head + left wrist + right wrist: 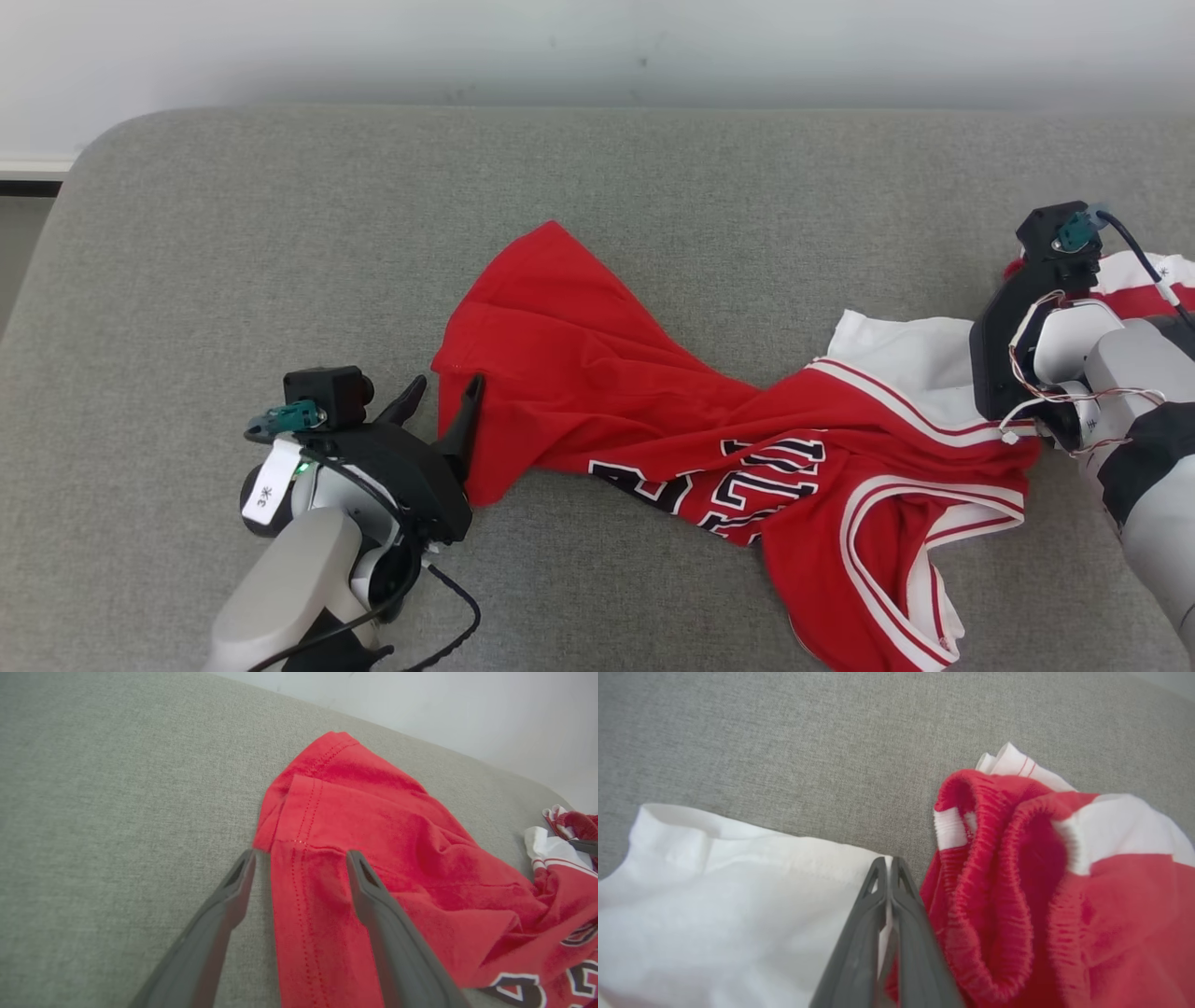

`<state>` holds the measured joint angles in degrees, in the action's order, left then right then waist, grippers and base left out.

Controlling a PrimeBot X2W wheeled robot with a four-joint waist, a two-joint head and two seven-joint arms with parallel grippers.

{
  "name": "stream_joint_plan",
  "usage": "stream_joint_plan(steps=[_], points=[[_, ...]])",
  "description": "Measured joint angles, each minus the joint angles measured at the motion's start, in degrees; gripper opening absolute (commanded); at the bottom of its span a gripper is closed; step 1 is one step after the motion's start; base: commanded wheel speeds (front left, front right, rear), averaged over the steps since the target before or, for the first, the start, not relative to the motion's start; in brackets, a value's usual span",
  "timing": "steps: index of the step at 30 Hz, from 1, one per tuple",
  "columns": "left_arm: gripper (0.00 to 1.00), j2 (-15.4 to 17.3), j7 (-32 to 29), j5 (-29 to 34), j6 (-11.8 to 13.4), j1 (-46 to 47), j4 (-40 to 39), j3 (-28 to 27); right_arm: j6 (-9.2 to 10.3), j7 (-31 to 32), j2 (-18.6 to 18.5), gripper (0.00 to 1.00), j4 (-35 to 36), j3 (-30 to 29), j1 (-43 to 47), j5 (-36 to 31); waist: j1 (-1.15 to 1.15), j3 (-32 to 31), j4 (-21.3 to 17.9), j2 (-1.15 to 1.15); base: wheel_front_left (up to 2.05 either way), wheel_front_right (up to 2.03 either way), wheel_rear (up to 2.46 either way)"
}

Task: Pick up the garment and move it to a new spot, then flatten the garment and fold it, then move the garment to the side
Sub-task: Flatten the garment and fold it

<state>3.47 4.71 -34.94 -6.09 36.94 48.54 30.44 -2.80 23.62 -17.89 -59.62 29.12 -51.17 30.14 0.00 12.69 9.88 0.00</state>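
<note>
- One pale wall (597, 47) ran behind the grey fabric-covered worktop (280, 233); the cloth of the worktop lay bare to the left and far side of the task's thing
- One garment (653, 392), red with white trim and black-and-white lettering, lay crumpled from the middle of the worktop across to its right side; its red stitched hem pointed left, its white part lay bunched at the right
- A ribbed red band (994, 896) of another garment, gathered into a loop, sat just beside the right pincer (888, 861) and crowded its right side in the right wrist view
- The left pincer (446, 383) stood spread wide at the garment's left hem; in the left wrist view one finger (233, 891) lay over bare worktop just beside the hem, the other over the red cloth; the hem ran between them, ungripped
- The right pincer was pressed together, pinching the edge of the white cloth, a sliver of white showing between its fingers
</note>
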Motion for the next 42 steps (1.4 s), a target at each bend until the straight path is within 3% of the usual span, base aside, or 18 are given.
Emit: stream_joint_plan(steps=[13,14,15,16,25,31,39,42], points=[[1.0,-0.6,-0.6,-1.4,-0.6,4.7,7.2,1.3,-0.57,-1.5,0.4,0.0,-0.9,0.4,-1.2,-0.4,0.0,0.9,-1.4,0.0,0.0,0.0,0.0],[0.94,-0.7,-0.6,-1.4,-0.8,5.1,7.7,1.5,-0.57,-1.5,0.3,0.0,-1.1,0.4,-1.2,-0.4,0.0,1.0,-1.4,0.0,0.0,0.0,0.0],[0.43,-0.8,-0.6,-1.4,-1.0,5.4,8.1,1.5,-0.57,-1.5,0.3,0.0,-1.2,0.4,-1.2,-0.4,0.0,1.0,-1.5,0.0,0.0,0.0,0.0],[0.0,-0.9,-0.6,-1.4,-1.0,5.6,8.5,1.6,-0.58,-1.7,0.2,0.0,-1.3,0.4,-1.2,-0.4,0.0,1.1,-1.5,0.0,0.0,0.0,0.0],[0.0,-1.2,0.8,-0.7,-1.0,7.7,11.2,3.5,-0.74,-2.6,-0.2,0.0,-2.3,0.1,-1.2,-0.4,0.0,1.2,-1.3,0.0,0.0,0.0,0.0],[0.0,-1.2,4.6,-1.4,-1.0,9.5,11.6,1.4,-1.58,-6.2,-0.2,0.0,-1.8,-0.4,-1.3,-0.2,0.0,0.5,-0.2,0.0,0.0,0.0,0.0],[0.0,5.2,8.9,-2.8,-1.0,13.2,10.8,-3.9,-3.28,-17.5,1.9,0.0,3.0,-3.3,-5.1,2.1,0.0,-1.7,0.8,-0.01,0.0,0.0,0.0],[0.0,6.2,9.4,-2.9,-1.0,12.3,9.8,-4.5,-3.76,-21.5,2.3,0.0,3.4,-4.3,-4.4,3.3,0.0,-3.0,1.0,-0.01,0.0,0.0,0.0]])
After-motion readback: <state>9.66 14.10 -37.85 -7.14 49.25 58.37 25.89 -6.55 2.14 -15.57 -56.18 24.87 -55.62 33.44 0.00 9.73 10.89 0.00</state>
